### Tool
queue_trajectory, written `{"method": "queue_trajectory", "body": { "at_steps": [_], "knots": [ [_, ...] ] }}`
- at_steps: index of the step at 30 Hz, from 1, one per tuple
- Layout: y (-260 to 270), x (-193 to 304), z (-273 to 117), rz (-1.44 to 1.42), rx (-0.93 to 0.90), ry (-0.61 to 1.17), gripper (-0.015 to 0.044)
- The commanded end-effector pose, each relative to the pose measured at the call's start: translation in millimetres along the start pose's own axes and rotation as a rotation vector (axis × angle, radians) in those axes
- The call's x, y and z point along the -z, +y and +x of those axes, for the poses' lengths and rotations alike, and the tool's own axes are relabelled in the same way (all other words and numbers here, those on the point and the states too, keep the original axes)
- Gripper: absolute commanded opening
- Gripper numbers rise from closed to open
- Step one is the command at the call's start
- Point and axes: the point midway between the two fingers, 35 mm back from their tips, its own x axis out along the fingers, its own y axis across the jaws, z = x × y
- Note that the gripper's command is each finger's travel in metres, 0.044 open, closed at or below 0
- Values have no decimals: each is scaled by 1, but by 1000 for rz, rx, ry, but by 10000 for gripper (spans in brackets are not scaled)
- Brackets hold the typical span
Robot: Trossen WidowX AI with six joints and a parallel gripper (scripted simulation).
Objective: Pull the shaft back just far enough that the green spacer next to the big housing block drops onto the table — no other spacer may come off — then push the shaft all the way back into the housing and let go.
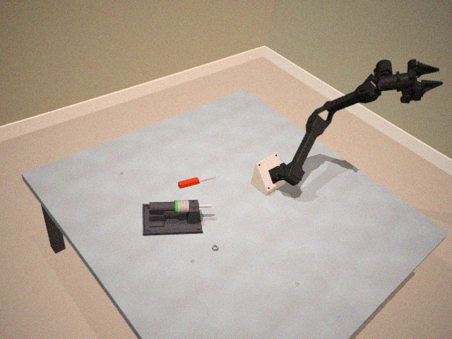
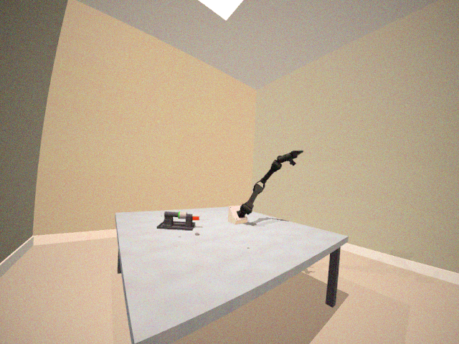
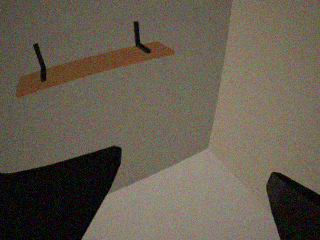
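Note:
The dark housing block (image 1: 162,206) (image 2: 171,214) stands on a dark base plate (image 1: 175,231). The green spacer (image 1: 176,205) (image 2: 179,214) sits against its right end, with several white spacers (image 1: 183,205) (image 2: 183,215) side by side between it and a smaller dark block (image 1: 194,211) (image 2: 189,220). The thin pale shaft (image 1: 206,205) sticks out to the right of that smaller block; the rest of it is hidden. My gripper (image 1: 440,75) (image 2: 303,150) (image 3: 196,168) is open and empty, high up and far to the right of the fixture, pointing away from it.
A screwdriver with a red handle (image 1: 188,182) (image 2: 195,218) lies behind the fixture. A small nut (image 1: 215,248) (image 2: 197,233) lies in front of it. The arm's pale wedge base (image 1: 260,180) (image 2: 233,216) stands to the right. Tiny bits lie scattered on the table (image 1: 248,292) (image 2: 207,277).

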Motion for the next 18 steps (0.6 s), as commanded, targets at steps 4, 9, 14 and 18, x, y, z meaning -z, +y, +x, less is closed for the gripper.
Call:
{"method": "queue_trajectory", "body": {
  "at_steps": [4, 9, 14, 18],
  "knots": [
    [18, -3, 1, -30, -55, 16, 440],
    [97, -16, 15, -44, -212, 10, 440],
    [144, -13, 11, 36, -325, 62, 440],
    [215, -24, 7, 31, -463, 56, 440]
  ]
}}
